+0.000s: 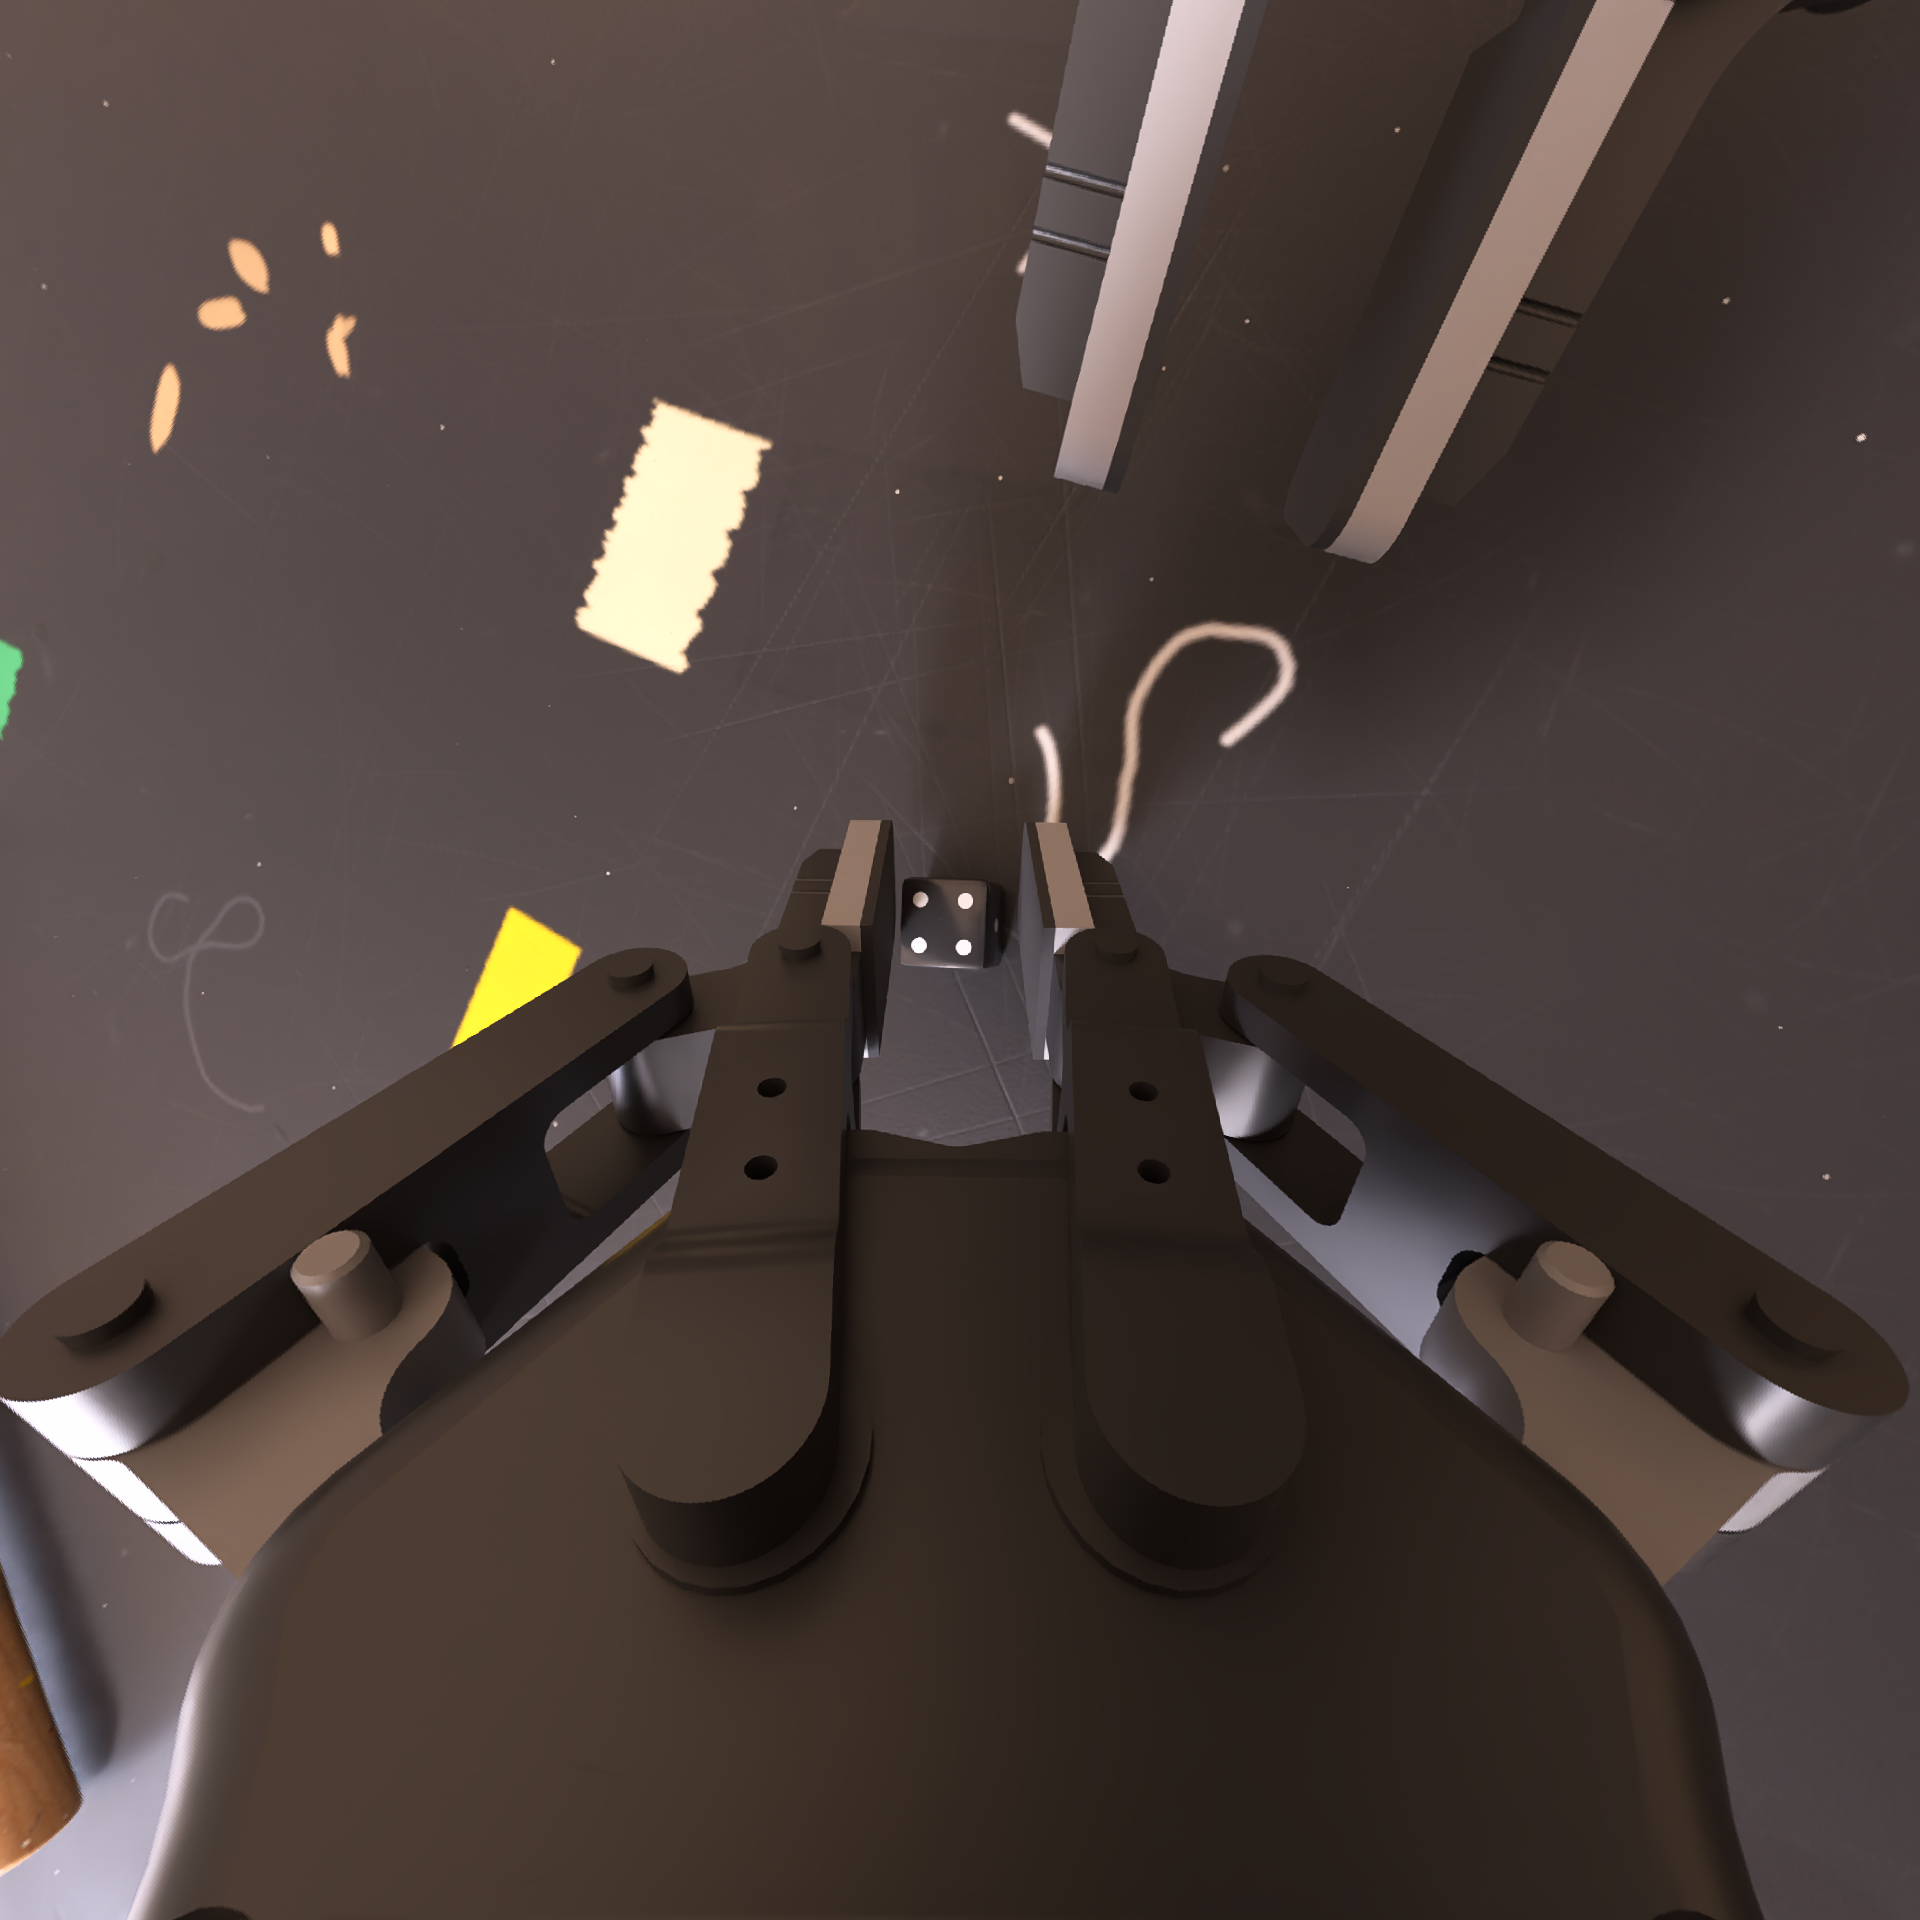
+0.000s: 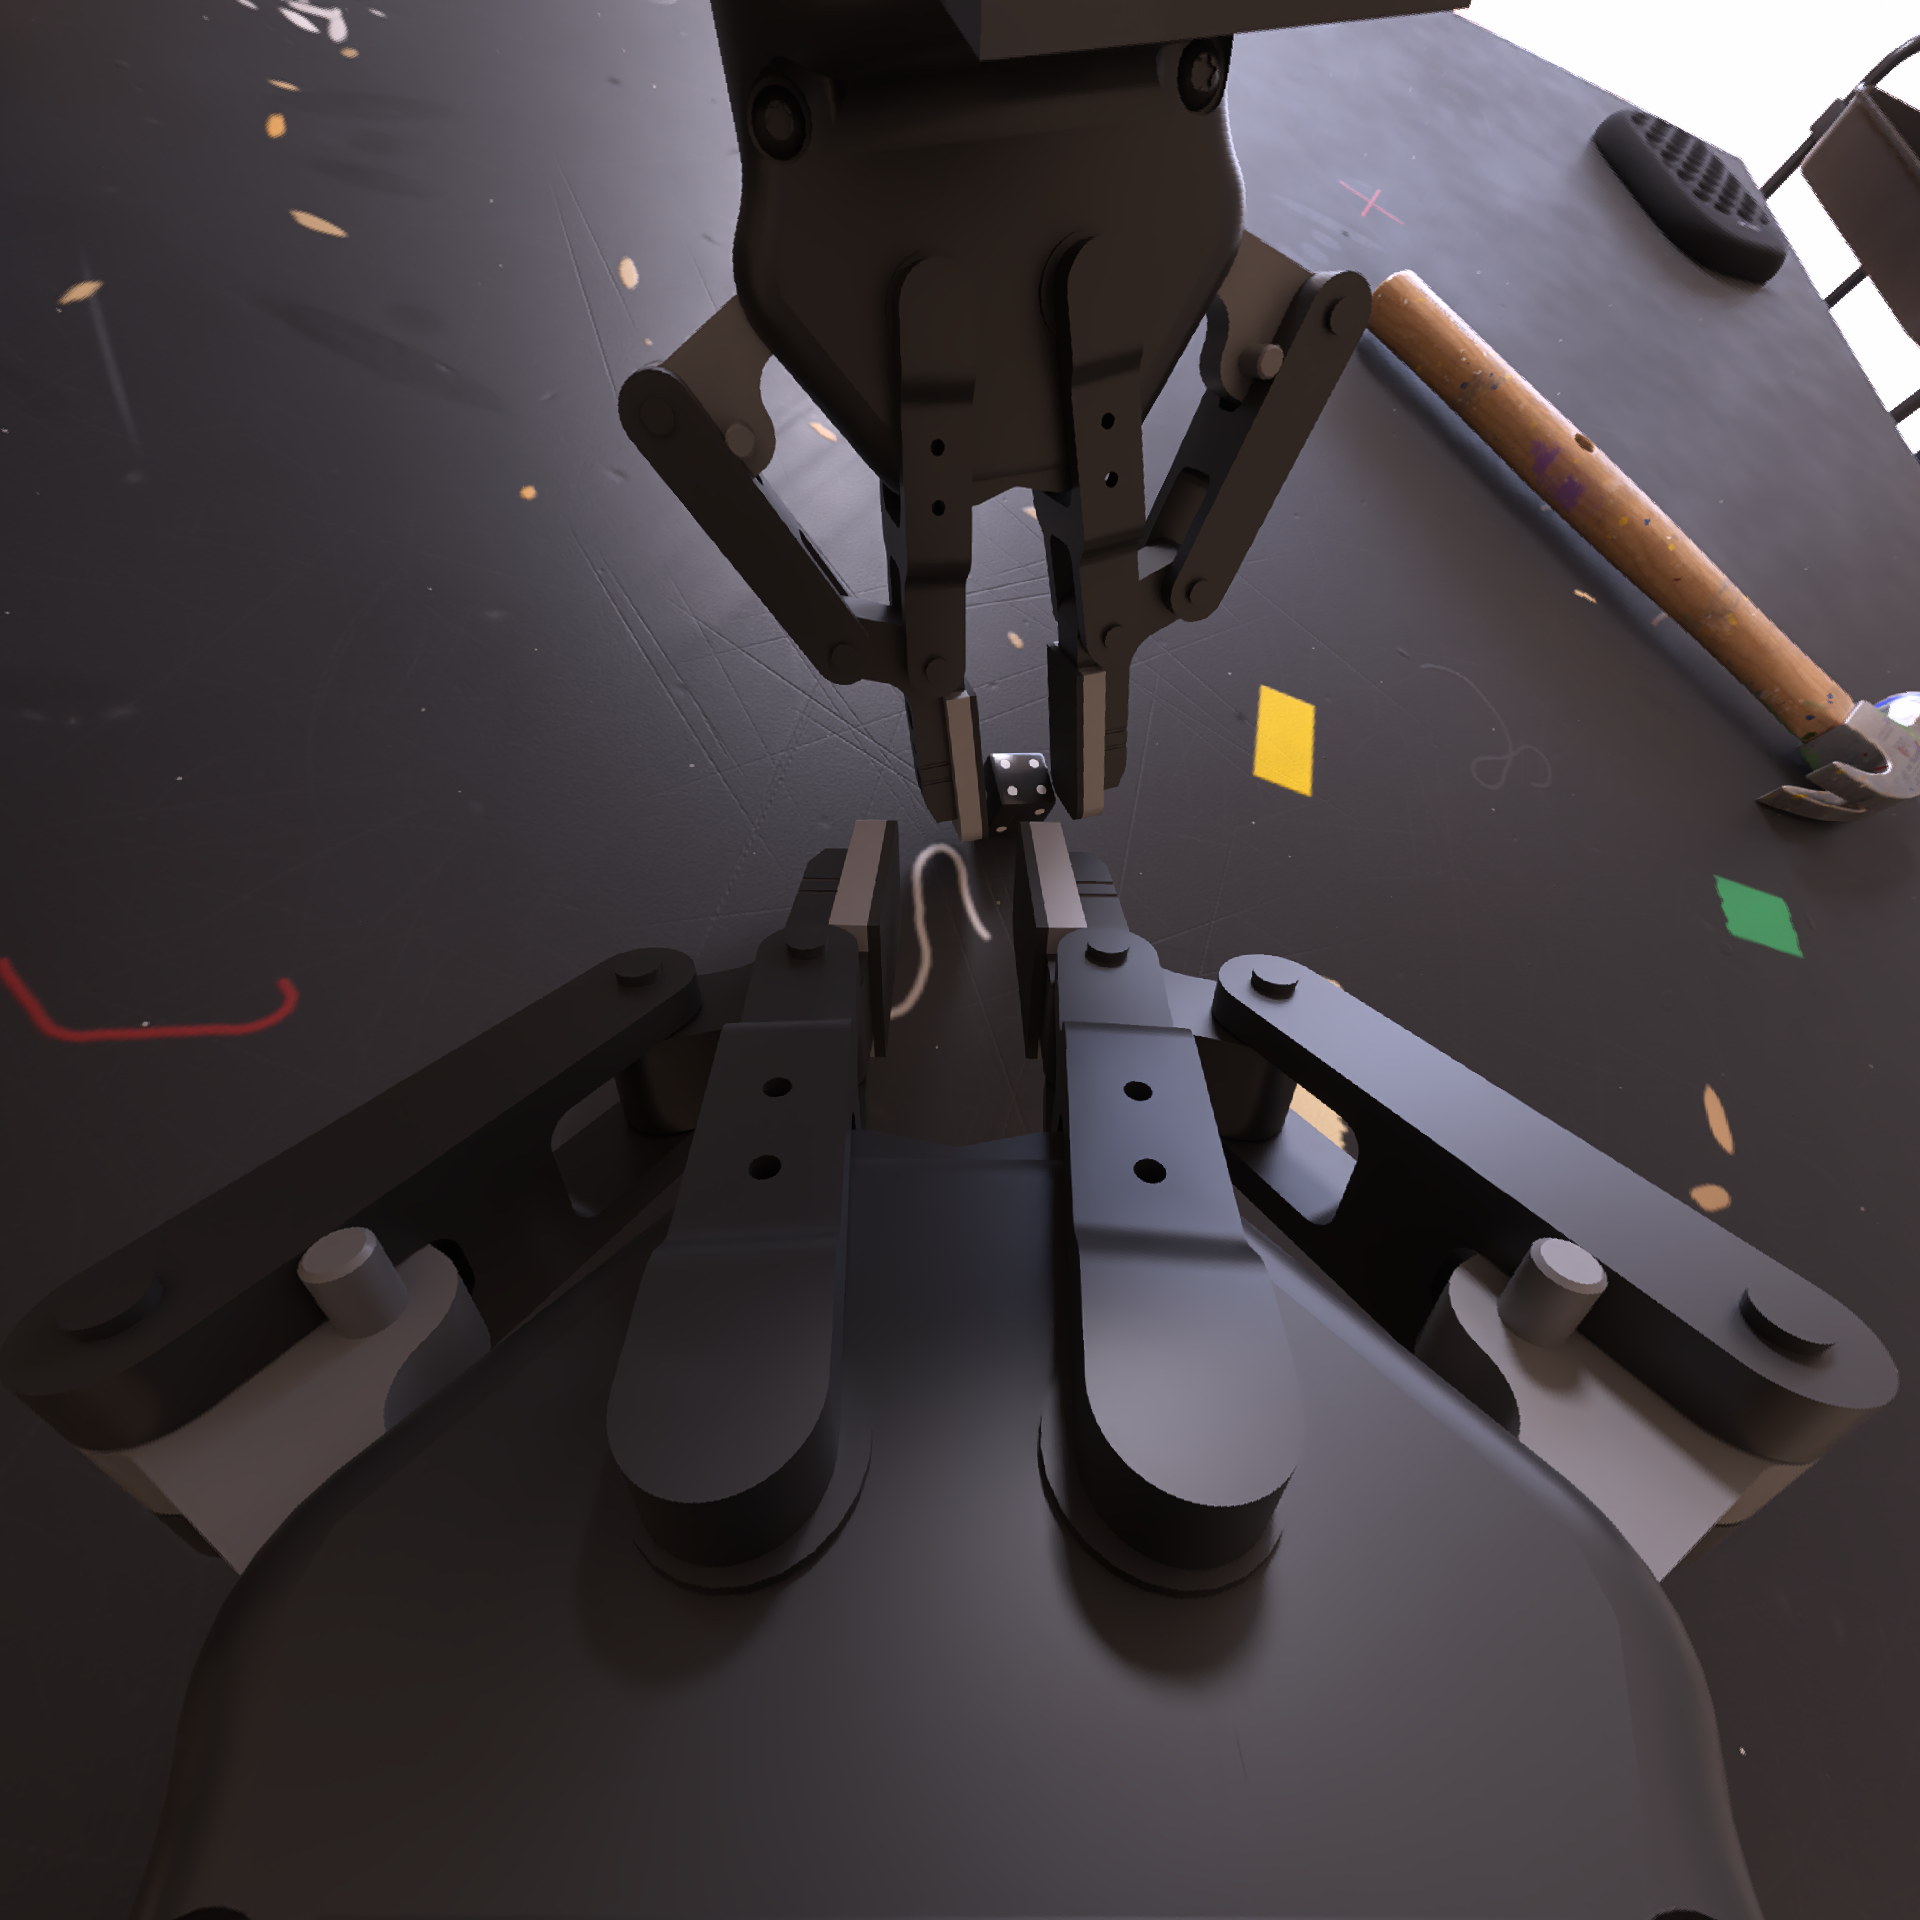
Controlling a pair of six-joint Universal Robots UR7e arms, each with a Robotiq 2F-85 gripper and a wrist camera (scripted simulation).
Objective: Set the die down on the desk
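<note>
Dark scratched table (image 1: 416,727): left tool (image 1: 954,914) narrowly apart around small black white-pipped die (image 1: 948,925), left pad touching, four-pip face toward camera. Right tool (image 2: 951,914) parted, holding nothing.

I see dark, scratched desk surface (image 2: 416,644) filling both views. Flat marks scattered on it: cream patch (image 1: 673,535), yellow patch (image 2: 1284,740), green patch (image 2: 1758,914), orange flecks (image 1: 247,265), red squiggle (image 2: 145,1013). Bright white glare past far desk edge (image 2: 1704,52), upper right of right wrist view.
</note>
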